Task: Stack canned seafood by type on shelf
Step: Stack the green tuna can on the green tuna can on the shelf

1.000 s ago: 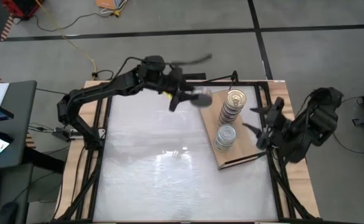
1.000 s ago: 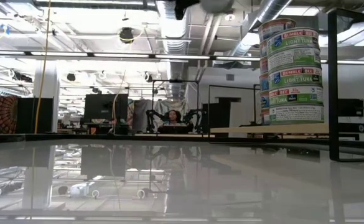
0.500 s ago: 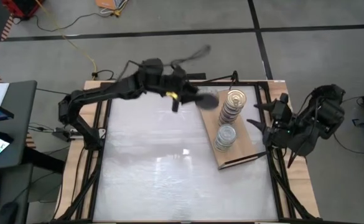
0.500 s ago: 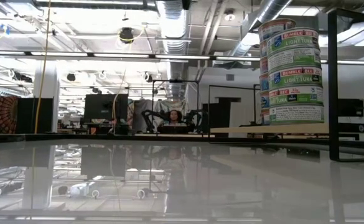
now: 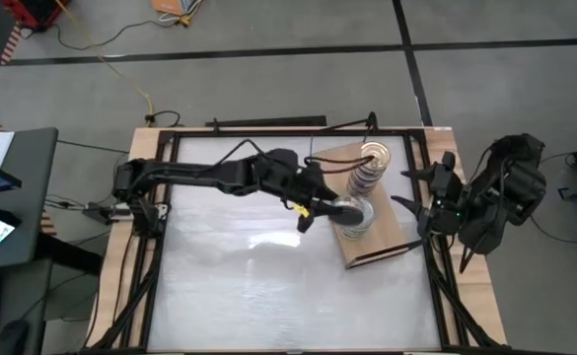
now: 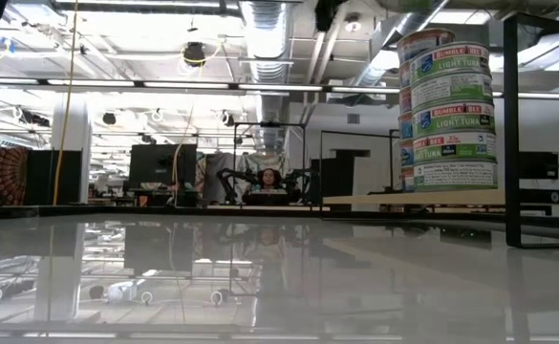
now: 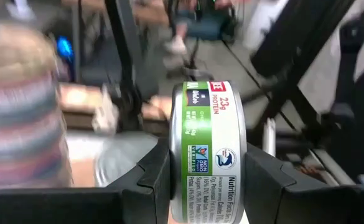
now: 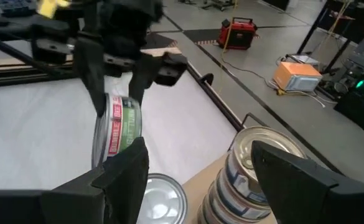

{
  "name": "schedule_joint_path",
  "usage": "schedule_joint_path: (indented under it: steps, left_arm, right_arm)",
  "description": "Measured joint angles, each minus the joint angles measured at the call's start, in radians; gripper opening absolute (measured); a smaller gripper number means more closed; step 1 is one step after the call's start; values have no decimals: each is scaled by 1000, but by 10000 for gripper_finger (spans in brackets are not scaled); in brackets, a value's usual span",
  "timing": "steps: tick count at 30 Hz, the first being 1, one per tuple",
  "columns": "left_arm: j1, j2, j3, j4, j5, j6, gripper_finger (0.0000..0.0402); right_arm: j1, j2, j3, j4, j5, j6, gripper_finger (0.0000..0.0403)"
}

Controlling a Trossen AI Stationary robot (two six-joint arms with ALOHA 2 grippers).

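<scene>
Tall stack of label-wrapped round tins [image 7: 20,112] was a blur in the left wrist view, print unreadable. Green-and-white labelled tin [image 7: 208,152], beside that stack, ran off the frame edge. Low view: the stack was just left of a black frame post [image 6: 511,124].

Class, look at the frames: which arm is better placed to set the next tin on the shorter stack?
Left. Its pincer grips a tin above the short stack; the right pincer waits open at the shelf's edge.
</scene>
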Motion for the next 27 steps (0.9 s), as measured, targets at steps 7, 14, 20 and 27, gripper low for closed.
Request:
schedule_joint_path:
  steps: [7,14,20,27]
  left_arm:
    - [-2,48,2,95,35,-60,132]
    - [15,70,0,212,100,-136,132]
    - [26,73,1,248,109,-160,132]
    - [22,72,1,249,113,-201,132]
  right_arm:
    - [95,96,0,60,-22,-214,311]
    - [118,296,0,68,75,-438,311]
    - [120,381,1,71,161,-392,311]
    - [114,395,-6,61,166,-445,311]
